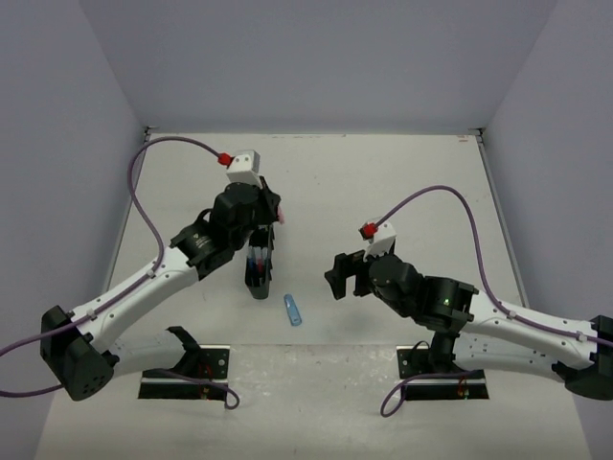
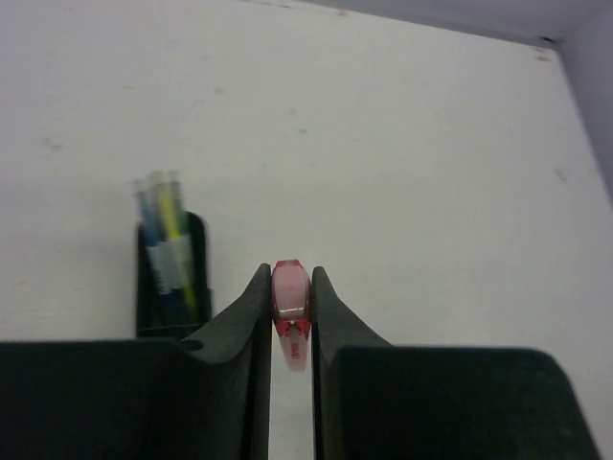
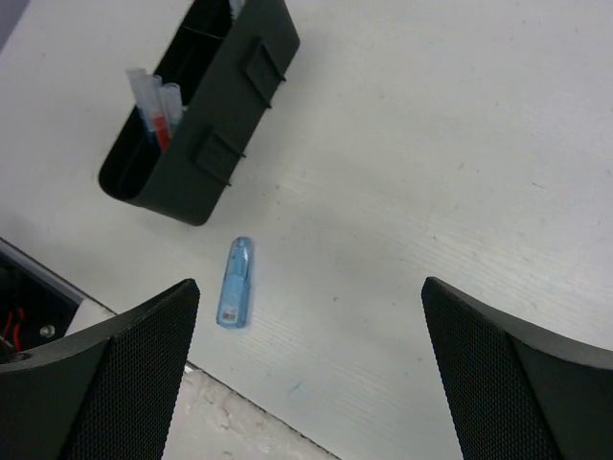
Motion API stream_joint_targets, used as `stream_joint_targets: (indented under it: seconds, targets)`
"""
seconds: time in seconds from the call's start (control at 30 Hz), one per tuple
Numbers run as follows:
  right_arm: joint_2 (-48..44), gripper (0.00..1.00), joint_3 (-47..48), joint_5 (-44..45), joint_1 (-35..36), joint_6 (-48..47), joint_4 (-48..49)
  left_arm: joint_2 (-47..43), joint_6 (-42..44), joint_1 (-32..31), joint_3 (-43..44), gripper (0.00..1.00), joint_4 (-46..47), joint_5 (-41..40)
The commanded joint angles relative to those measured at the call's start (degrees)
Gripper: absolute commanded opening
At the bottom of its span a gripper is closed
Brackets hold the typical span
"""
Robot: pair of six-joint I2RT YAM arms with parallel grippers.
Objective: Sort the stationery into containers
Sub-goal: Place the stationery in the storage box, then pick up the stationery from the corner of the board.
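I see my left gripper [image 2: 289,283] clamped on a short chunky pink piece [image 2: 290,299]. My right gripper [image 3: 305,287] stands wide apart, with a translucent blue piece [image 3: 236,284] lying beside the narrow black plastic organiser [image 3: 215,144].

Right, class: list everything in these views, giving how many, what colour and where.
organiser: one, black, on the table left of centre
pens: several, count unclear; blue, yellow-green, red; standing in the organiser
blue piece: one, translucent blue, lying on the table near the organiser's end, not touching it
pink piece: one, pink-red, pinched between the left fingers
table: one, white, under everything
cables: two, purple, one along each arm
left fingers: two, black, shut on the pink piece
right fingers: two, black, wide open above the table near the blue piece
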Motion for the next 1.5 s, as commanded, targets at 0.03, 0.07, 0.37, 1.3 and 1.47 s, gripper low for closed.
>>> stream_joint_targets:
  seconds: [0.03, 0.07, 0.37, 1.3, 1.47]
  targets:
    - [-0.4, 0.99, -2.34, 2.02, -0.24, 3.73, -0.87, 3.56, 0.89, 3.2, -0.59, 0.0, -1.79, -20.67]
    - [-0.29, 0.99, -2.67, 1.51, -0.24, 3.73, -0.71, 4.06, 0.78, 3.42, -1.26, 0.0, -1.12, -21.28]
    - [-0.84, 0.99, -6.92, -2.42, -0.24, 4.87, 1.98, 6.28, -4.02, 4.07, -9.96, 0.0, 2.87, -21.24]
    - [44.29, 0.78, 17.12, -17.48, 3.12, 13.21, -2.7, -16.81, -2.95, 4.04, -4.11, 0.93, -11.39, -11.93]
    - [50.59, 0.64, 21.73, -16.77, 3.99, 14.12, -7.88, -22.32, -2.05, 4.04, -0.98, 0.97, -17.87, -12.11]
